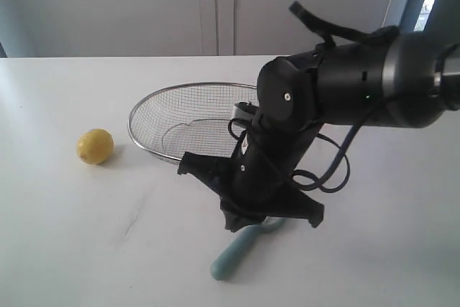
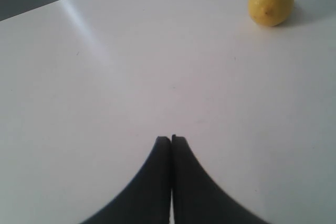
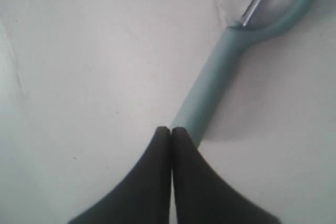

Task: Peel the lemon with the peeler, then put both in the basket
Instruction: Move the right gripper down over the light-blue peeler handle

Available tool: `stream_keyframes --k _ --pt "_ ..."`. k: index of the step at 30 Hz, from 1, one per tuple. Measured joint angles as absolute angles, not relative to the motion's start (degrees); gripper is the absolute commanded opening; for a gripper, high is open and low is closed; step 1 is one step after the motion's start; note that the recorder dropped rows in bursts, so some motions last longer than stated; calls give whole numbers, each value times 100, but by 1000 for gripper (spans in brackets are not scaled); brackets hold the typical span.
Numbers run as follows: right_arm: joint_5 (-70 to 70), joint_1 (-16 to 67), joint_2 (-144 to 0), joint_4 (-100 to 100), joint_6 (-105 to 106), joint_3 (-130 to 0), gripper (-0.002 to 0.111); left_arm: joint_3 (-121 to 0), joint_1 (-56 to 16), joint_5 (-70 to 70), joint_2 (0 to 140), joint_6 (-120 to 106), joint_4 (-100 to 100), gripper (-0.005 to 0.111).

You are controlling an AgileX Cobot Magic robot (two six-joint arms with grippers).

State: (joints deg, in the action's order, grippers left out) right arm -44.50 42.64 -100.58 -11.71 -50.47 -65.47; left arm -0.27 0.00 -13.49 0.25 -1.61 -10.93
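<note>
White tabletop (image 1: 388,257), pale cabinet doors behind. Right gripper (image 3: 170,132) pressed together, empty, tips over the handle end of the peeler (image 3: 210,87), which lies flat. Left gripper (image 2: 170,140) closed, empty. Lemon (image 1: 95,146) sits outside the basket (image 1: 188,87). Judgement: spread jaws first, then straddle mid-handle squarely.

A white table (image 1: 72,249) is carrying three things. In the exterior view the lemon (image 1: 95,146) is sitting on the left, and the basket (image 1: 131,126) is standing near it on the right, not touching it. The peeler (image 1: 231,258) is lying flat nearer the front, well apart from the lemon.
</note>
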Motion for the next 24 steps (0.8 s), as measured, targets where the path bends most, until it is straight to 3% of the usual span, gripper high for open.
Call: stream_keyframes --k 16,24 --pt "-4355 4504 -10336 -501 -6709 -6551 1 -27 0 -1349 25 -161 -1093 0" --pt "-4337 4504 -10553 -479 -6746 -6551 24 -27 0 -1349 25 -161 -1093 0"
